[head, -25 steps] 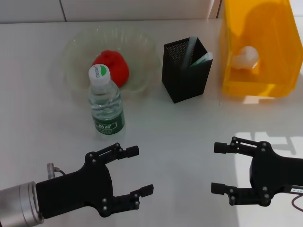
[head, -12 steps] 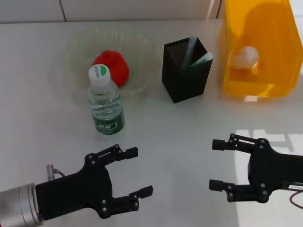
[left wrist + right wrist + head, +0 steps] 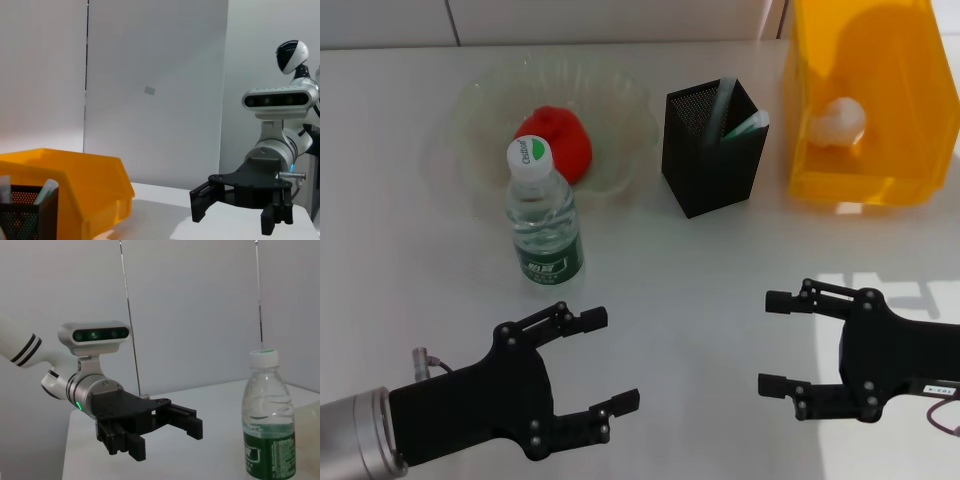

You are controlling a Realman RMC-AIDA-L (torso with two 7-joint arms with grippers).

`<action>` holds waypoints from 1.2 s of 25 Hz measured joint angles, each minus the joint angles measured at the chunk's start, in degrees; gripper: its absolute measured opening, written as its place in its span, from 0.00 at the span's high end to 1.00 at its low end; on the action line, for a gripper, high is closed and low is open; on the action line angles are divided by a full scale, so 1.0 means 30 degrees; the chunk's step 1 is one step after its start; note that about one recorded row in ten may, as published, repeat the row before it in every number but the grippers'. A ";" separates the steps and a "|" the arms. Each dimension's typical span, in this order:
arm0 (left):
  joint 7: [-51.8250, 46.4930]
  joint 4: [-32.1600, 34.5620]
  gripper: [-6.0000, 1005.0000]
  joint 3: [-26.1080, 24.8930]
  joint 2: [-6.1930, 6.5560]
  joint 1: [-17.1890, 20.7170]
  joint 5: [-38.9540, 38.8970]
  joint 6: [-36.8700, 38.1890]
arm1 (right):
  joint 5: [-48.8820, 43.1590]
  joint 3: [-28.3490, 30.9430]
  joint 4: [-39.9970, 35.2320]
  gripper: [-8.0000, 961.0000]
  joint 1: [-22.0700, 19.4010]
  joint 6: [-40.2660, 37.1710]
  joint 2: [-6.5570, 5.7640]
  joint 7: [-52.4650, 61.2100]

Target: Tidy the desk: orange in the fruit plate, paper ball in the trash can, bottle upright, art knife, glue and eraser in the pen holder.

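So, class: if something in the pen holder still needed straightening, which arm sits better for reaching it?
Probably the right. The right claw hangs open at the near edge, almost in line with the pen holder. The left claw, also open, sits further left, with the upright bottle near its path.

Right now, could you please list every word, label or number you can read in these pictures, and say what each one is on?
Bottle cap: green and white logo, lettering too small to read.
Bottle label: green band with white print, too blurred to read.
Right gripper: small white sticker near its wrist, unreadable.
Nothing else carries legible text.
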 joint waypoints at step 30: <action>0.0000 -0.0291 0.18 -0.0041 -0.0073 -0.0027 0.0028 0.0144 | -0.0014 -0.0031 -0.0002 0.15 0.0102 -0.0007 -0.0002 0.0148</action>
